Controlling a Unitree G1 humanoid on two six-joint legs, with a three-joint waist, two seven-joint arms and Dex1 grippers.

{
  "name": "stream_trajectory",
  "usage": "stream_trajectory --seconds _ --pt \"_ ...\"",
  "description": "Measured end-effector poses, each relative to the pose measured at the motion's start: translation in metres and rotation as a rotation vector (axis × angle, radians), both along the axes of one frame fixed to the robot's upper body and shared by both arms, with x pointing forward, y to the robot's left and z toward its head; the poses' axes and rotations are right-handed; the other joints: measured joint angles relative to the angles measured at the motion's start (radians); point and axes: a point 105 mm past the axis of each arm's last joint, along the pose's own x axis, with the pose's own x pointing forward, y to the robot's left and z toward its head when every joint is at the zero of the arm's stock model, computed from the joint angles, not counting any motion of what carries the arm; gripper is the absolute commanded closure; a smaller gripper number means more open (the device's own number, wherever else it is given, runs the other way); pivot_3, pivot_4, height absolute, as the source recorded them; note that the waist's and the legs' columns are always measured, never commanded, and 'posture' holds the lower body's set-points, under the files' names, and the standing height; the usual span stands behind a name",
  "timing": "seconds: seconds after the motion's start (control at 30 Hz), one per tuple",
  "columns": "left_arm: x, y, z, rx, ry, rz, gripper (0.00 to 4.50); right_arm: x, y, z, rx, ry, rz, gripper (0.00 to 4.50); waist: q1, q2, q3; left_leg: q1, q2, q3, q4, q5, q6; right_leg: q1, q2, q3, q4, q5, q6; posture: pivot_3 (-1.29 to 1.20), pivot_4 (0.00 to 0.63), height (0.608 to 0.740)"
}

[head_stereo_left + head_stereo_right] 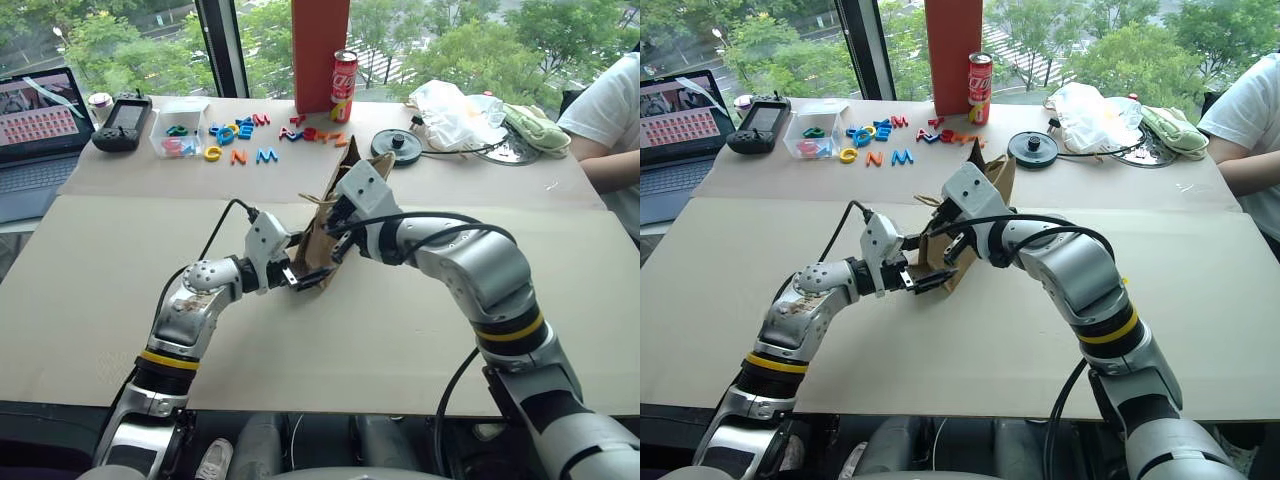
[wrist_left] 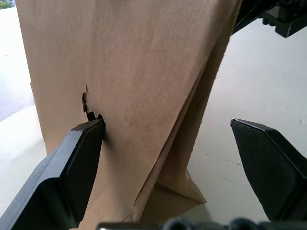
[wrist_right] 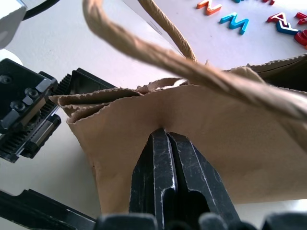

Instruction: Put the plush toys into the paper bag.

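Observation:
The brown paper bag stands tilted in the middle of the table, its loop handle hanging loose over the mouth. My right gripper is shut on the bag's upper rim, pinching the paper wall. My left gripper is open at the bag's lower side. One of its fingers touches the paper by a small tear, and the other stands apart over the table. Both grippers meet at the bag in the left eye view, the left gripper below the right gripper. The plush toys are out of view.
Along the back of the table are a laptop, a black handheld device, a clear box, plastic letters, a red can, a black disc, a white plastic bag and a pale green cloth. A person's arm rests at the far right.

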Motion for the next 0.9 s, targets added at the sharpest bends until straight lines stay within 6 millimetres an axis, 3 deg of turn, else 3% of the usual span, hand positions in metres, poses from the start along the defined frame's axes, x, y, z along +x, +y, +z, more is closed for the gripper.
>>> stream_trajectory --seconds 0.37,0.47,0.8,0.9 --pt "0.016 -0.006 -0.003 -0.006 -0.110 0.165 0.00 0.003 0.001 -0.002 0.002 0.005 -0.013 4.42 0.000 0.000 0.000 0.000 0.000 0.000 0.000 0.000 0.000 0.000 0.000 0.000 0.000 0.000 0.000 0.00 0.150 0.739" --pt "0.017 -0.005 -0.003 -0.006 -0.121 0.186 0.73 0.003 0.001 -0.003 0.000 0.007 -0.017 4.50 -0.001 0.000 0.000 0.000 0.000 0.000 0.000 0.000 0.000 0.000 0.000 0.000 0.000 0.000 0.000 0.00 0.150 0.739" --pt "0.022 0.006 -0.001 -0.028 -0.136 0.238 4.40 0.005 -0.001 -0.004 -0.006 0.011 -0.024 4.50 0.000 0.000 0.000 0.000 0.000 0.000 0.000 0.000 0.000 0.000 0.000 0.000 0.000 0.000 0.000 0.00 0.150 0.739" --pt "0.023 0.006 -0.002 -0.031 -0.132 0.245 4.40 0.006 -0.005 -0.005 -0.014 0.010 -0.035 4.50 0.000 0.000 0.000 0.000 0.000 0.000 0.000 0.000 0.000 0.000 0.000 0.000 0.000 0.000 0.000 0.00 0.150 0.739"
